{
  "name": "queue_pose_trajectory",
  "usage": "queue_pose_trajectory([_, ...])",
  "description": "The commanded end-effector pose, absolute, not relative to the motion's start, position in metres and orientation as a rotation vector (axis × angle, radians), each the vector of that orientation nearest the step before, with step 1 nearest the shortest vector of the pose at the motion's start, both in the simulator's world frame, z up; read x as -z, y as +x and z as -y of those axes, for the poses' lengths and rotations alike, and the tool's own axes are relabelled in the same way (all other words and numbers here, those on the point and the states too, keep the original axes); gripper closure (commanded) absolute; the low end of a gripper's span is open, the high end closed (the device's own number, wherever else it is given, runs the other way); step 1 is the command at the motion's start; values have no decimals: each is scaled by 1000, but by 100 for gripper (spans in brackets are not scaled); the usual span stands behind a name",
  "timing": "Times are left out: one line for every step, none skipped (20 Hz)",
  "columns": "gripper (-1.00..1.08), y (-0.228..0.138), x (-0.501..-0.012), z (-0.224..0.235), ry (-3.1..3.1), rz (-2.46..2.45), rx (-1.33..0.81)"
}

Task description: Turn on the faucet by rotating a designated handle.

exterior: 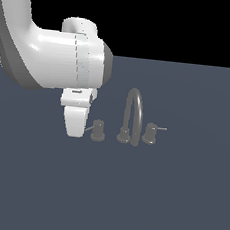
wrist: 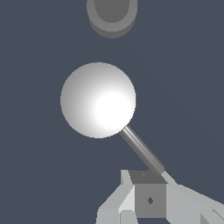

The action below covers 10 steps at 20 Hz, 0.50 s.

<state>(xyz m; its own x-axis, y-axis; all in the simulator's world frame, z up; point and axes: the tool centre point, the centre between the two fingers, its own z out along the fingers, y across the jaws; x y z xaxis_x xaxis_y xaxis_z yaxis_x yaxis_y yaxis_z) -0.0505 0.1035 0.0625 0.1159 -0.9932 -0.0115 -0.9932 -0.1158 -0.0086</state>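
Flat slate-blue bench fills the lower part of the exterior view, with plain black behind it.

Faucet: a dark grey fixture standing on the bench near the middle of the exterior view. Its thin arched spout rises from a round base and curves back down toward the bench. Two separate knobs flank it.

Handle: the knob at the exterior view's left end of the fixture, a short cylinder standing upright on the bench. Its thin rod lever projects sideways toward the exterior view's left. In the wrist view the handle appears from above as a brightly lit round cap, with the rod running from its edge toward my gripper. The spout's round base sits beyond it, cut by the frame edge.

Second knob: at the exterior view's right end, with its own rod pointing to the exterior view's right.

My gripper: positioned low, just beside the handle on the exterior view's left, with my white arm bulking above it. In the wrist view the free end of the rod meets the fingers. The fingers sit close together around that end; I cannot tell whether they are clamped on the rod or merely touching it.
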Motion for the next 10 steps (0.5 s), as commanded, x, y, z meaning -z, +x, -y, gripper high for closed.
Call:
queue_pose_trajectory([108,-55,-63,-83,-2321,-2109,-2])
queue_pose_trajectory([108,-57,-63,-78,-2319,-2112,-2])
queue_pose_trajectory([108,-59,-63,-73,-2318,-2115,-1])
queue_pose_trajectory([108,-61,-63,-69,-2316,-2118,-1])
queue_pose_trajectory([108,-63,-63,-64,-2315,-2121,-1])
queue_pose_trajectory([108,-66,-63,-59,-2313,-2124,0])
queue_pose_trajectory([108,-68,-63,-54,-2312,-2127,0])
queue_pose_trajectory([108,-68,-63,-54,-2312,-2127,0])
queue_pose_trajectory([108,-68,-62,-84,-2353,-2065,-10])
queue_pose_trajectory([108,-66,-62,-77,-2348,-2072,-9])
